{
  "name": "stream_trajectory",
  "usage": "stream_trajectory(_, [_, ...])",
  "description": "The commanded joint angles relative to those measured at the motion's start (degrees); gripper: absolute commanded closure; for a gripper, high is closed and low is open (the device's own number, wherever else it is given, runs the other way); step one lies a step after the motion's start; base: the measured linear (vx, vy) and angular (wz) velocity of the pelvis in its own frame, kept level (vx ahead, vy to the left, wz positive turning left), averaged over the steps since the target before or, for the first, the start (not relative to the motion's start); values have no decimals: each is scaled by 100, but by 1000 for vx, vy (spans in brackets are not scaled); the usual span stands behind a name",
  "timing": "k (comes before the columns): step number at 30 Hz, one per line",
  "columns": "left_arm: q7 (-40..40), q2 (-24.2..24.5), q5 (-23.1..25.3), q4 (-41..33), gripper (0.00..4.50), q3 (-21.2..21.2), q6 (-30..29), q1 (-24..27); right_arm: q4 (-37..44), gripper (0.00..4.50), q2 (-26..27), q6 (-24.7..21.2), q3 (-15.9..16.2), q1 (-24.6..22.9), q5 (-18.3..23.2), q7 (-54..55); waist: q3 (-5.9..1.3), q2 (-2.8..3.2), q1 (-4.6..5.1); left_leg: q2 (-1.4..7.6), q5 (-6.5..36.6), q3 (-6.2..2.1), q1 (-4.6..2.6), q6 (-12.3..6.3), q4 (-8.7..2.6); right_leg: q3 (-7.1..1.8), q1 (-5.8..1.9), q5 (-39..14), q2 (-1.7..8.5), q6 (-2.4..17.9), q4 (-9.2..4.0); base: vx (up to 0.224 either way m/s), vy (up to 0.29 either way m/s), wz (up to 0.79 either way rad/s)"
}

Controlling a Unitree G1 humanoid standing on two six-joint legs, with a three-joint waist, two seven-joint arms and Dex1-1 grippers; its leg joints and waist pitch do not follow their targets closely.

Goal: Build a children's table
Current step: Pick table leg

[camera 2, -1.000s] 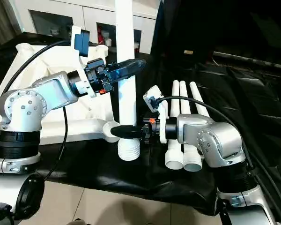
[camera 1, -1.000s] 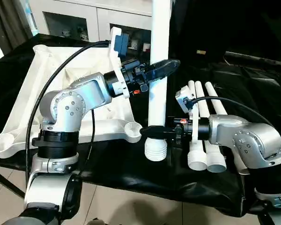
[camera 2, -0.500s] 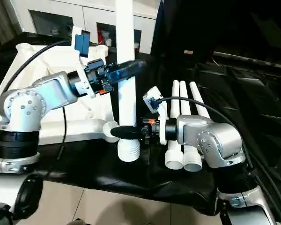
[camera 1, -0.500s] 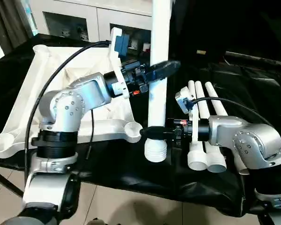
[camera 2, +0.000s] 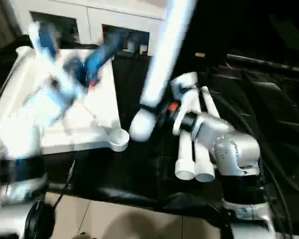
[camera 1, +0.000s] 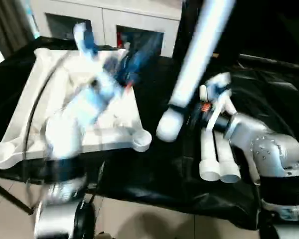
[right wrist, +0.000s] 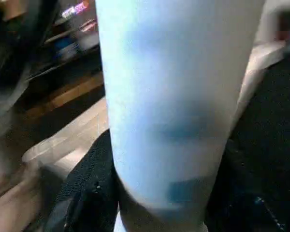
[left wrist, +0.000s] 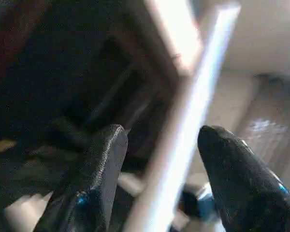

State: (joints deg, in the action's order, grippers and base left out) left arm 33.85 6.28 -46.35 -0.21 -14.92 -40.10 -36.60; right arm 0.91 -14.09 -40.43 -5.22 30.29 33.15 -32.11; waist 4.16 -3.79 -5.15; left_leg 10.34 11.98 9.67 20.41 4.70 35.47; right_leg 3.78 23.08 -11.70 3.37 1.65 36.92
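Change: since a second ago the leg [camera 1: 197,67] I carry has swung from upright to a lean, its top tipped away to my right, and my left gripper [left wrist: 157,179] has pulled back off it toward the table top [camera 1: 30,107].
Near, right gripper [camera 1: 188,115]: its black fingers [right wrist: 89,186] are clamped on the leg just above the rounded lower end, which hangs over the black cloth [camera 1: 139,174] just beside the nearest corner socket [camera 1: 141,141], not in it.
Near, spare legs [camera 1: 214,164]: three lie side by side on the cloth by my right forearm, untouched.
Middle, left gripper: fingers apart and holding nothing; the leg shows between them but further off.
Far, table top: lies underside up, its sockets bare as far as I can see.
Progress: as I judge it, no leg is seated yet; all four are left.
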Motion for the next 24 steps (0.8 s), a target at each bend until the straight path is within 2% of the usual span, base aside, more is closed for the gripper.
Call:
stream_trajectory(1, [-317,107,427,-74,166,193,69,-40,20,261,-31,322,-130,7,-189,160,-453,136,-10,252,339,-85,-14,130,-419,-332,-396,-364,444,1036,-427,0,0,0])
stream_trajectory(2, [-1012,728,2275,164,166,960,1011,241,115,261,-85,849,85,-152,-787,487,-429,170,-25,291,445,-126,-14,72,-456,-317,-366,-484,429,845,-489,0,0,0])
stream_trajectory(3, [-1073,815,2526,188,166,1065,1175,296,145,261,-95,895,127,-185,-871,535,-428,209,2,267,549,-124,-23,102,-459,-317,-382,-684,422,564,-497,0,0,0])
stream_trajectory(4, [-1181,1026,2890,209,166,1272,1202,447,245,261,-56,1014,192,-284,-1073,740,-429,272,8,258,546,-127,-22,137,-456,-322,-385,-700,430,504,-487,0,0,0])
stream_trajectory(5, [-1207,1094,2968,203,166,1337,1157,509,291,261,-39,1045,209,-328,-1136,820,-438,246,34,247,533,-114,-26,193,-449,-323,-391,-729,424,473,-486,0,0,0])
stream_trajectory(6, [-1632,1171,3405,-38,166,1451,1269,831,622,261,142,1181,337,-584,-1425,1246,-459,513,-2,244,440,-147,-20,270,-430,-324,-372,-530,435,603,-414,0,0,0])
stream_trajectory(7, [-1869,1124,3621,-191,166,1405,1482,1033,784,261,165,1247,505,-743,-1665,1459,-457,421,34,269,461,-124,-32,243,-435,-316,-361,-405,417,630,-484,0,0,0])
stream_trajectory(8, [-2061,1040,3720,-338,166,1301,1646,1248,899,261,205,1307,676,-924,-1842,1593,-476,447,48,258,327,-143,18,233,-422,-308,-409,-25,410,775,-417,0,0,0])
stream_trajectory(9, [-2195,959,3660,-426,166,1188,1576,1382,961,261,249,1239,744,-1050,-1873,1668,-473,427,64,232,313,-108,35,163,-410,-316,-411,116,399,882,-422,0,0,0])
stream_trajectory(10, [-2366,849,3606,-476,166,1065,1512,1492,987,261,357,1075,671,-1160,-1733,1718,-491,497,47,226,301,-117,36,139,-402,-319,-420,155,410,949,-401,0,0,0])
stream_trajectory(11, [-2449,797,3589,-492,166,1041,1477,1522,982,261,392,1018,612,-1199,-1651,1719,-481,493,49,229,375,-108,41,53,-406,-317,-393,35,409,1017,-441,0,0,0])
stream_trajectory(12, [-2605,759,3674,-511,166,1045,1508,1636,981,261,464,988,545,-1323,-1589,1780,-466,449,58,222,468,-90,45,-7,-413,-320,-391,-213,397,1023,-473,0,0,0])
stream_trajectory(13, [-2727,765,3823,-521,166,1086,1611,1760,985,261,519,1034,530,-1452,-1609,1861,-444,486,47,234,497,-99,63,-46,-419,-322,-375,-392,408,982,-487,0,0,0])
stream_trajectory(14, [-2755,780,3901,-528,166,1130,1730,1835,993,261,541,1056,550,-1512,-1653,1914,-428,435,63,233,533,-87,65,-59,-430,-317,-370,-559,399,926,-516,0,0,0])
stream_trajectory(15, [-2757,763,3988,-568,166,1174,1989,1992,1040,261,618,1109,567,-1618,-1689,1976,-439,419,69,242,513,-89,60,-70,-427,-324,-366,-698,407,840,-521,0,0,0])
stream_trajectory(16, [-2718,695,3942,-640,166,1148,2123,2105,1081,261,673,1142,559,-1666,-1680,1984,-439,439,56,238,493,-97,60,-88,-430,-322,-356,-768,414,805,-527,0,0,0])
stream_trajectory(17, [-2705,696,3980,-724,166,1181,2170,2186,1099,261,653,1153,602,-1683,-1686,1919,-426,403,72,246,567,-83,59,-85,-440,-327,-335,-938,416,740,-555,0,0,0])
stream_trajectory(18, [-2703,701,4011,-779,166,1207,2173,2227,1106,261,627,1162,632,-1688,-1689,1865,-433,413,70,258,702,-90,35,-61,-454,-319,-340,-1140,415,687,-547,0,0,0])
stream_trajectory(19, [-2719,668,4026,-842,166,1205,2172,2267,1107,261,574,1220,725,-1684,-1771,1814,-407,432,69,261,1137,-92,-21,-1,-488,-311,-348,-1692,424,593,-583,0,0,0])
stream_trajectory(20, [-2734,643,4038,-880,166,1203,2176,2291,1110,261,541,1261,790,-1683,-1831,1787,-394,448,73,265,1393,-92,-72,25,-508,-306,-341,-1970,415,551,-613,0,0,0])
stream_trajectory(21, [-2765,631,4038,-927,166,1181,2148,2316,1109,261,526,1253,880,-1666,-1867,1744,-334,270,68,181,1749,-203,141,-186,-597,-172,-530,-2597,505,387,-652,0,0,0])
stream_trajectory(22, [-2789,622,4033,-965,166,1168,2120,2331,1110,261,489,1259,970,-1643,-1920,1701,-336,378,66,190,1910,-234,113,-260,-606,-127,-537,-3061,556,276,-684,0,0,0])
stream_trajectory(23, [-2837,618,4024,-1038,166,1158,2067,2354,1131,261,422,1258,1114,-1605,-2011,1635,-296,379,77,93,2163,-309,156,-504,-557,50,-640,-4049,702,10,-838,6,-14,44])
stream_trajectory(24, [-2884,605,4071,-1086,166,1216,2059,2390,1099,261,471,1254,1114,-1614,-1876,1519,-263,272,118,11,2183,-277,106,-614,-382,201,-709,-4891,821,-52,-1062,6,-14,44])
